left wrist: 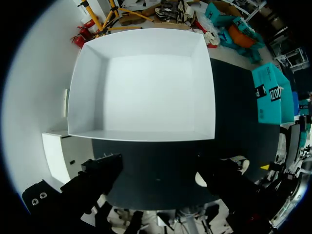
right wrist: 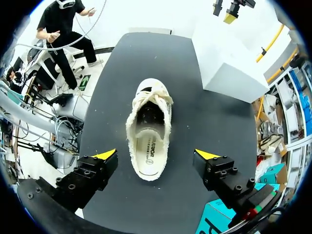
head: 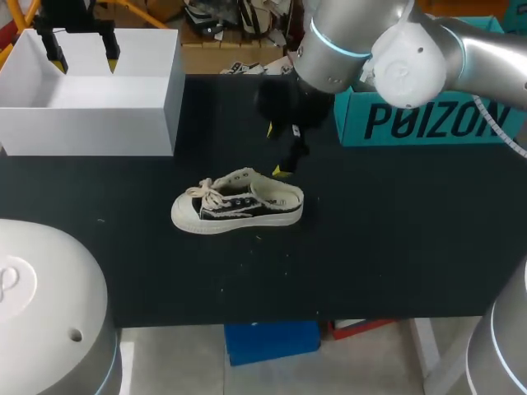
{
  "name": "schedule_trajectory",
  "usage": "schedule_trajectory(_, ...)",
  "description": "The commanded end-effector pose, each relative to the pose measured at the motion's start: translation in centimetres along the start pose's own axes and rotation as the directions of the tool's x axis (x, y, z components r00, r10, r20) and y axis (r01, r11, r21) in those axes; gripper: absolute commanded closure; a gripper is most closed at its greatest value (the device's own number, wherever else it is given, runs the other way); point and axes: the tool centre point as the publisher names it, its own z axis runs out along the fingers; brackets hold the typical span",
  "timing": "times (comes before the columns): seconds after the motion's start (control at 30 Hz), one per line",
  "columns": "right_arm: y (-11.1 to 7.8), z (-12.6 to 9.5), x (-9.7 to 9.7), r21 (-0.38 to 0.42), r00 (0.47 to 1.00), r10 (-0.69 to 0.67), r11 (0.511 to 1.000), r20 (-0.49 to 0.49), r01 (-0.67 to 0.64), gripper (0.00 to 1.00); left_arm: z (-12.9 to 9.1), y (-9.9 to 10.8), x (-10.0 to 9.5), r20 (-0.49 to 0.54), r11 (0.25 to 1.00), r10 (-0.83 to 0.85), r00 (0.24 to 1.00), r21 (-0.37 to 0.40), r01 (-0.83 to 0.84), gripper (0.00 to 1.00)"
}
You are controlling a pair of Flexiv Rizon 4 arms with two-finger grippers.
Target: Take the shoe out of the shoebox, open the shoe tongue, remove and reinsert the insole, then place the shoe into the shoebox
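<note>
A cream and black low sneaker lies on its sole on the black table, toe to the left and laces tied. My right gripper hangs open just above and behind its heel. In the right wrist view the shoe lies below and between the wide-spread fingers, untouched, with its insole showing inside. The white shoebox stands open at the back left. My left gripper hovers open over it. From the left wrist the box is empty.
A teal box stands at the back right, behind my right arm. Bare black tabletop spreads in front of and to the right of the shoe. The shoebox stands at the table's back left corner.
</note>
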Motion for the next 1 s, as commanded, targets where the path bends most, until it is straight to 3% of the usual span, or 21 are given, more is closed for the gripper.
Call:
schedule_trajectory(0.03,0.05,0.02,0.01,0.001,1.000,0.001,1.000,0.000,-0.001,0.00,-0.07,0.05,0.05,0.003,1.000,-0.002,1.000,-0.002,0.002,0.00)
schedule_trajectory(1.0,0.12,0.19,0.31,-0.009,1.000,0.002,1.000,-0.002,-0.002,0.00,-0.07,0.05,0.05,0.003,1.000,-0.002,1.000,-0.002,0.002,0.00)
